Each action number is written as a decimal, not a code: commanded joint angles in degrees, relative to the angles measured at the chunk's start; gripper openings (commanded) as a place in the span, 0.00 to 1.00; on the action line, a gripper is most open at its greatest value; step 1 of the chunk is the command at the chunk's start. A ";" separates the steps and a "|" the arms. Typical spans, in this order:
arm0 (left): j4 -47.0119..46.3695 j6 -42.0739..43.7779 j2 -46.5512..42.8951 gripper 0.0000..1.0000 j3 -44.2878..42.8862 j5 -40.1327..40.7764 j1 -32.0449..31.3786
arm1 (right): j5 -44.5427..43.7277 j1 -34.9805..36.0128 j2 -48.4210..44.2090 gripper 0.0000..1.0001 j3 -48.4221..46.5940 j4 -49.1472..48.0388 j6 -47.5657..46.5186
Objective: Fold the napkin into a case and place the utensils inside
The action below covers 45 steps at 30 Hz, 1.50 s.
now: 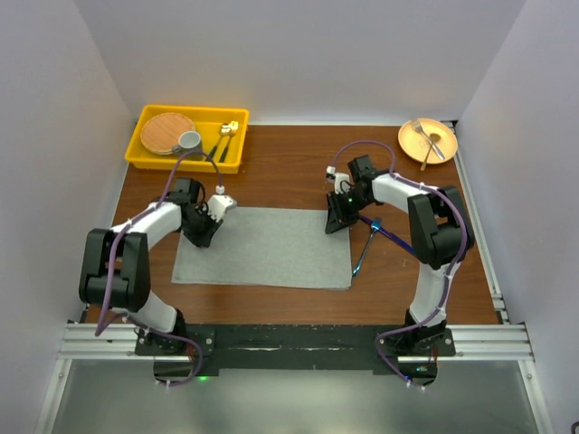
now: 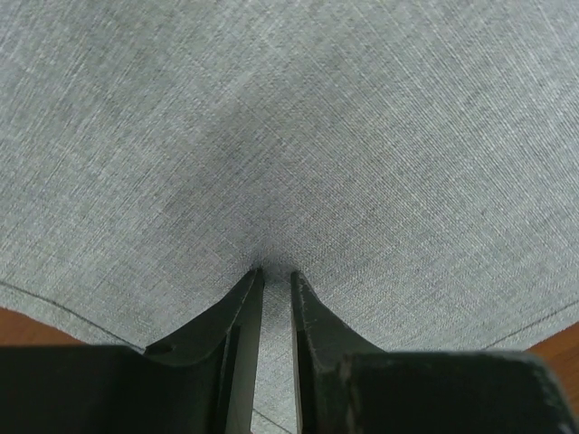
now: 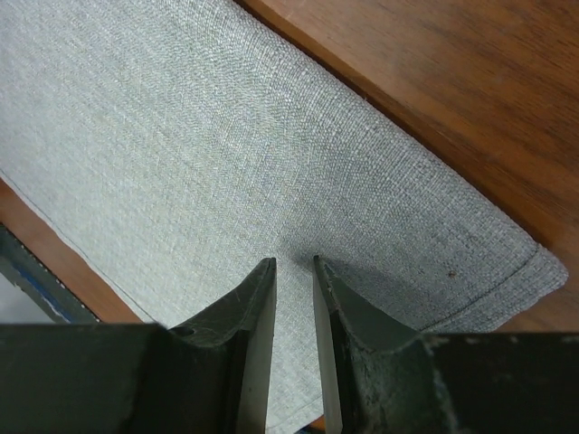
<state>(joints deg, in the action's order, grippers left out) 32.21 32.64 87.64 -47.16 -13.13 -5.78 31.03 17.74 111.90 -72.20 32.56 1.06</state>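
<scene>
— Where's the napkin (image 1: 262, 249)?
— Flat on the table (image 1: 289, 172), folded in half. Left gripper (image 2: 276, 272) and right gripper (image 3: 294, 261) press its far corners, jaws narrow; whether they grip it, I can't tell.

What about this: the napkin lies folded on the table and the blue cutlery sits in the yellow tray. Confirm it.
Wrong: the top view shows the blue cutlery on the table beside the napkin, not in the yellow tray. The rest holds.
</scene>
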 commanded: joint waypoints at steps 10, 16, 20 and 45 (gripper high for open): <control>2.78 -1.09 6.42 0.37 -12.88 -7.35 11.49 | -0.96 1.16 -3.96 0.33 -2.41 -0.13 3.07; 1.90 -2.50 2.10 0.40 -10.06 -5.16 11.49 | -1.50 1.16 -12.56 0.37 -0.05 1.81 4.21; 0.40 -1.44 1.05 0.40 -7.34 -2.52 11.49 | -0.70 2.74 -13.11 0.37 5.30 -0.29 7.64; 9.80 2.35 -12.84 0.32 8.13 -4.62 -1.49 | -14.60 3.53 9.22 0.37 -22.09 4.70 -0.70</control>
<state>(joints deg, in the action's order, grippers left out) 38.24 39.35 78.19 -39.94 -13.08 -1.85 19.05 21.37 120.75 -88.97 34.33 4.43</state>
